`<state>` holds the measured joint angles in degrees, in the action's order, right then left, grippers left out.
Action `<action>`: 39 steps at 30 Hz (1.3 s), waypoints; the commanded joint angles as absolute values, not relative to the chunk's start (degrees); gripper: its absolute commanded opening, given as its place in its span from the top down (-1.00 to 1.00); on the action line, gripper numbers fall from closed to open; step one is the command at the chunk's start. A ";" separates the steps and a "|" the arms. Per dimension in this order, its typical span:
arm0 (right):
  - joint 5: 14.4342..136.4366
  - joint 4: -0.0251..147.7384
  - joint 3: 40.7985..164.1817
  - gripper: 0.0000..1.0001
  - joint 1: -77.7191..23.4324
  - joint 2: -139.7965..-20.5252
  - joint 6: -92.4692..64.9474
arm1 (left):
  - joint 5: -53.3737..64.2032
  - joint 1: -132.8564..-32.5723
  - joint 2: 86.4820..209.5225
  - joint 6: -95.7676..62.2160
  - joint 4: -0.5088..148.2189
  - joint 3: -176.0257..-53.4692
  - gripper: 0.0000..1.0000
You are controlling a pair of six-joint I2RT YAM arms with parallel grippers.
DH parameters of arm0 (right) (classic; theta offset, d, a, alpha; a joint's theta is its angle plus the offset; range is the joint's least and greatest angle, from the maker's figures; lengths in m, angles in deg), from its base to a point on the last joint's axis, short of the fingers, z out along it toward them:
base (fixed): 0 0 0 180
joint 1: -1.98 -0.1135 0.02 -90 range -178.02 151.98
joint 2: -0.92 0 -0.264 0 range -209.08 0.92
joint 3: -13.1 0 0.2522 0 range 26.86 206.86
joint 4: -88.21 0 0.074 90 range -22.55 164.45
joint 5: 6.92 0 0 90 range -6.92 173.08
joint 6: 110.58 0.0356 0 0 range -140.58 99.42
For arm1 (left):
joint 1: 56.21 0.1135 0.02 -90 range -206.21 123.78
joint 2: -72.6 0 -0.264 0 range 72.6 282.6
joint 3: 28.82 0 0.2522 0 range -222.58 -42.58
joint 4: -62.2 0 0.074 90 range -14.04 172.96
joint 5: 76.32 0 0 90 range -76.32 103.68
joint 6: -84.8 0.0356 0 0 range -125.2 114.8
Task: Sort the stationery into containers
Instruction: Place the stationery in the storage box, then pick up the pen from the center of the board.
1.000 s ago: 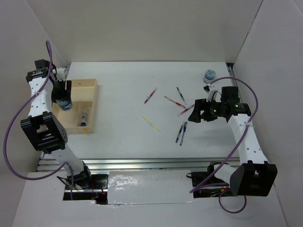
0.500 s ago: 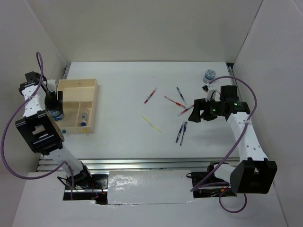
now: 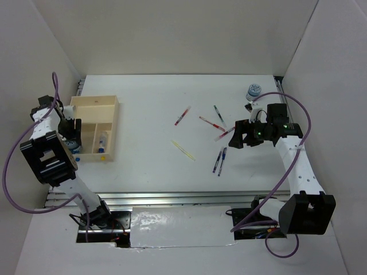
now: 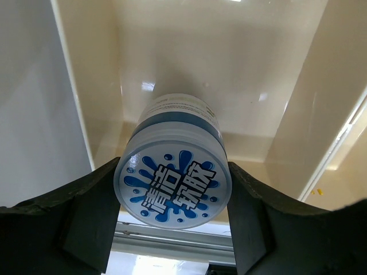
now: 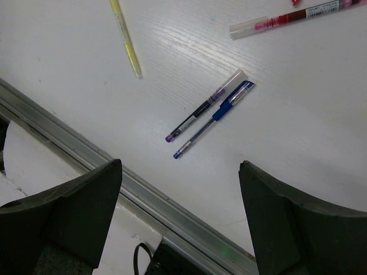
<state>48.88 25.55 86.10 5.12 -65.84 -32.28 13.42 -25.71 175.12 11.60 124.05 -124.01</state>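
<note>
Left fingers (image 4: 86, 212) grasp a smooth cylindrical tub (image 4: 174, 186), its lid printed "清洁软胶" amid blue splashes, over the cream plastic tray (image 4: 189, 69). Right fingers (image 5: 74, 200) stand released above slim plastic pens (image 5: 205, 107).

yellow pen (image 5: 127, 43): cut by top edge | red pen (image 5: 287, 17): cut at corner | tub (image 4: 173, 186): far end hidden
</note>
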 commanded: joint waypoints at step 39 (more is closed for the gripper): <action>61.60 27.95 86.71 -0.27 -5.90 -65.35 -37.98 | -1.08 -39.33 154.79 12.82 126.76 -129.51 -0.84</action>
<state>55.92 25.72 86.10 -0.32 -65.84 -36.10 6.39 -34.72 160.41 12.58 125.63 -127.63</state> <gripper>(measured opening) 0.649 0.918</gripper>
